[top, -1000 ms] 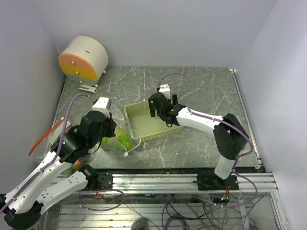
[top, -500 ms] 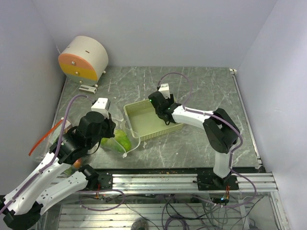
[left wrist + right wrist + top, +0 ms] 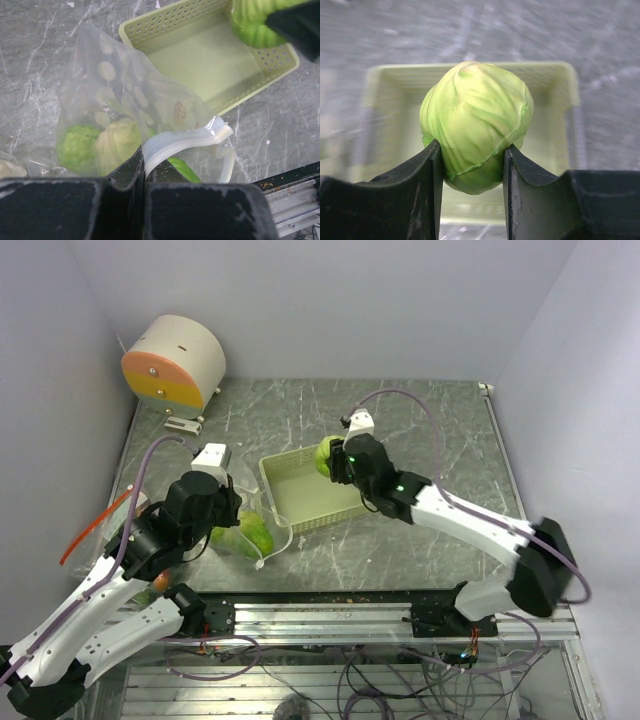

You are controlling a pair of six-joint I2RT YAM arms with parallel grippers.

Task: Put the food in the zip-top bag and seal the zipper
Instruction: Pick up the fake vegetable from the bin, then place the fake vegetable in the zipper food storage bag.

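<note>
My right gripper (image 3: 471,150) is shut on a bumpy light-green ball (image 3: 475,120), one piece of the food, and holds it above the far end of the pale-green basket (image 3: 550,67). From above, the ball (image 3: 326,453) sits at the tip of that gripper (image 3: 335,458). The clear zip-top bag (image 3: 125,95) lies left of the basket, and its white zipper rim (image 3: 185,140) is pinched in my shut left gripper (image 3: 144,167). Inside the bag lie a green ball (image 3: 77,145), a paler one (image 3: 119,142) and a green leafy piece (image 3: 182,170).
The basket (image 3: 300,525) stands mid-table and its floor looks bare. A round beige and orange drum (image 3: 175,362) stands at the back left. A small orange piece (image 3: 160,581) shows beside my left arm. Walls close in on both sides, with a metal rail (image 3: 330,612) in front.
My right gripper closed on the green ball in the basket and lifted it up and toward the basket's far right corner. The left arm and bag have not moved.
</note>
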